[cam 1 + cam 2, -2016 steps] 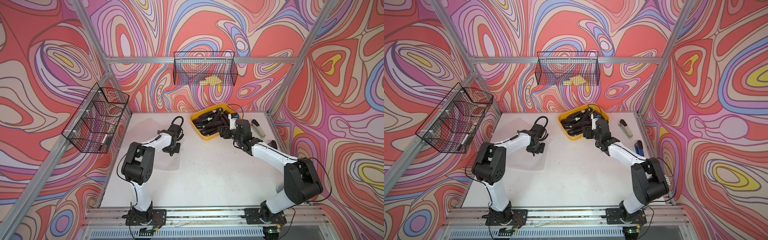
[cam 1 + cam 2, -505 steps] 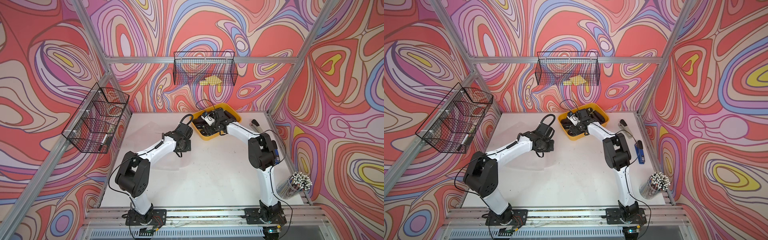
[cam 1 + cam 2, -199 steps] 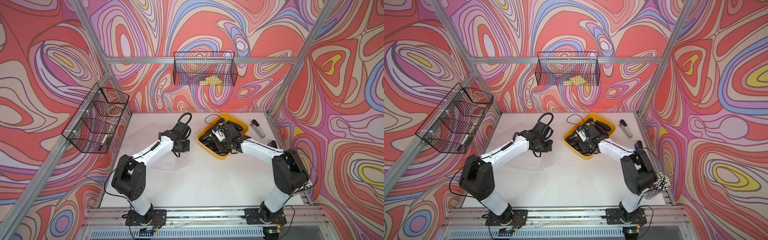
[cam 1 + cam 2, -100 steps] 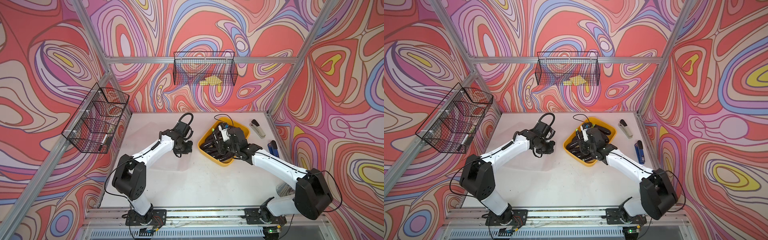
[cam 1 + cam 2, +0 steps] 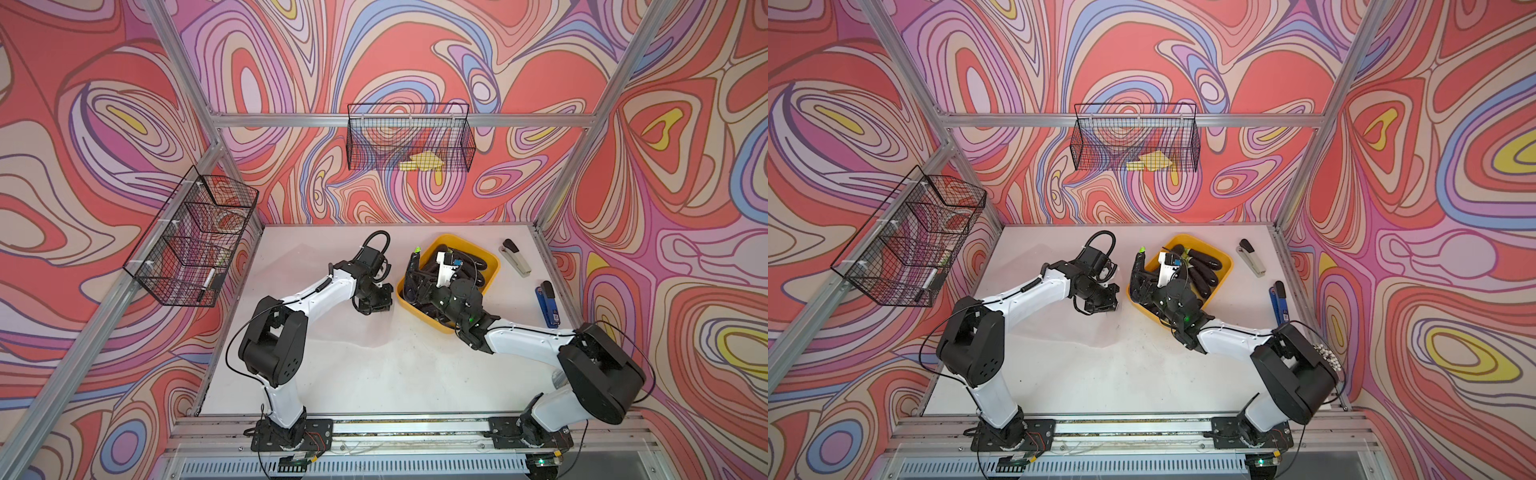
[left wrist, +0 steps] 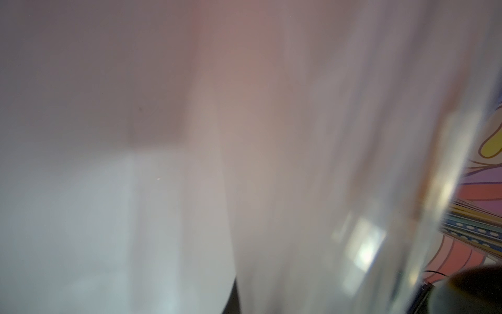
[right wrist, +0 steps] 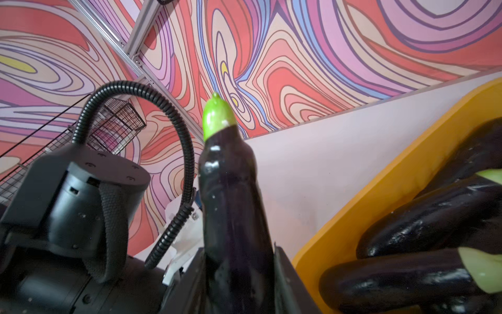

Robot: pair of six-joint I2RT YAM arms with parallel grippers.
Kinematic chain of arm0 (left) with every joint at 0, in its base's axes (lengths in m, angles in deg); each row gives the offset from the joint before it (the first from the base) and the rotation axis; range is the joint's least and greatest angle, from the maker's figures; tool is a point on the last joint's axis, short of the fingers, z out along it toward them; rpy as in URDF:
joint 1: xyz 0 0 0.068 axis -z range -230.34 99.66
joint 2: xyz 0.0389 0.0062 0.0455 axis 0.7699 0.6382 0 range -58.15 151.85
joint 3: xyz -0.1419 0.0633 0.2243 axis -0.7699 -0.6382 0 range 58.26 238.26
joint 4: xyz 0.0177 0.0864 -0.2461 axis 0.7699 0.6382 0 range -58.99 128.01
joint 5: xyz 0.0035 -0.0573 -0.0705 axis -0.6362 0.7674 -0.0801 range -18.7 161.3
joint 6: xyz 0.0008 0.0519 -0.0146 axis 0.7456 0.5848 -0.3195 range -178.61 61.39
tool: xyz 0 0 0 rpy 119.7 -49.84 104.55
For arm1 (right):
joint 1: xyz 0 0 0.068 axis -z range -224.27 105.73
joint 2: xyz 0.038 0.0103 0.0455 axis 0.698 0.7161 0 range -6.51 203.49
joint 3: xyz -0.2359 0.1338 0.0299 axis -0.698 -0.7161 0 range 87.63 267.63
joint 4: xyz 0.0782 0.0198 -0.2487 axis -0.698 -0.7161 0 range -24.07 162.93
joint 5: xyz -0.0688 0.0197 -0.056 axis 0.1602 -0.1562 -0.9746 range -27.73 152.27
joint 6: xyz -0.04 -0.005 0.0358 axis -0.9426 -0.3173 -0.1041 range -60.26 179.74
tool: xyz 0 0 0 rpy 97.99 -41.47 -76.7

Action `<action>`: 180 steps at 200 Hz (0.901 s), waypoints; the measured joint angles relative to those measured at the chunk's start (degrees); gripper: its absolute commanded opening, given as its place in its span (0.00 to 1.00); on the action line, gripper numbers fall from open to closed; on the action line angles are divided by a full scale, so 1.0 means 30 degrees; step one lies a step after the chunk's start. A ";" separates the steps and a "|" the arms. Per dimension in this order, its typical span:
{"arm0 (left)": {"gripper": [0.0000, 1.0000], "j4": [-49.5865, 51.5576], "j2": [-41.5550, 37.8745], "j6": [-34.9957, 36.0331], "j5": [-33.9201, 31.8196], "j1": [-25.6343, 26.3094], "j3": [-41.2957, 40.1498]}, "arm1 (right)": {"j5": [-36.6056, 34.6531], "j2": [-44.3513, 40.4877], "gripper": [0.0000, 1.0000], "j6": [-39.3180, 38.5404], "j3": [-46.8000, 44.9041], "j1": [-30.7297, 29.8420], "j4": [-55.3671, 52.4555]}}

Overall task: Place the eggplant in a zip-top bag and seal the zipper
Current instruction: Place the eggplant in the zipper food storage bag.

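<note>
A long dark purple eggplant (image 7: 231, 206) with a green tip stands upright in my right gripper (image 7: 239, 271), which is shut on its lower part. In both top views that eggplant (image 5: 413, 272) (image 5: 1138, 272) rises at the left edge of the yellow tray (image 5: 492, 266). My left gripper (image 5: 374, 305) (image 5: 1100, 303) is just left of the tray, low over the table and shut. Clear plastic of the zip-top bag (image 6: 244, 163) fills the left wrist view and hides the jaws. The bag (image 5: 361, 328) shows only faintly on the white table.
Several more eggplants (image 7: 423, 225) lie in the yellow tray (image 5: 1225, 257). A grey stapler (image 5: 514, 257) and a blue stapler (image 5: 549, 305) lie at the right edge. Wire baskets hang on the left wall (image 5: 191, 241) and back wall (image 5: 409, 137). A cup of pens (image 5: 1327, 353) stands behind the right arm.
The right gripper now holds the eggplant upright at the tray's left edge. The left gripper has shifted slightly towards the tray. The tray lies nearer the front than 2.5 s ago.
</note>
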 measured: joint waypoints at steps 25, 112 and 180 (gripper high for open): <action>0.00 -0.0131 0.0000 0.0000 0.0313 0.0000 -0.0248 | -0.0525 0.1574 0.31 0.0634 0.0437 -0.0291 0.2463; 0.00 -0.2069 -0.0313 -0.0539 0.1472 -0.0189 -0.1625 | -0.0838 0.4313 0.30 0.2492 0.2222 -0.0444 0.5727; 0.00 -0.4095 -0.1552 -0.1253 0.2907 -0.0517 -0.3111 | -0.0488 0.6200 0.29 0.3891 0.2208 -0.0532 0.6317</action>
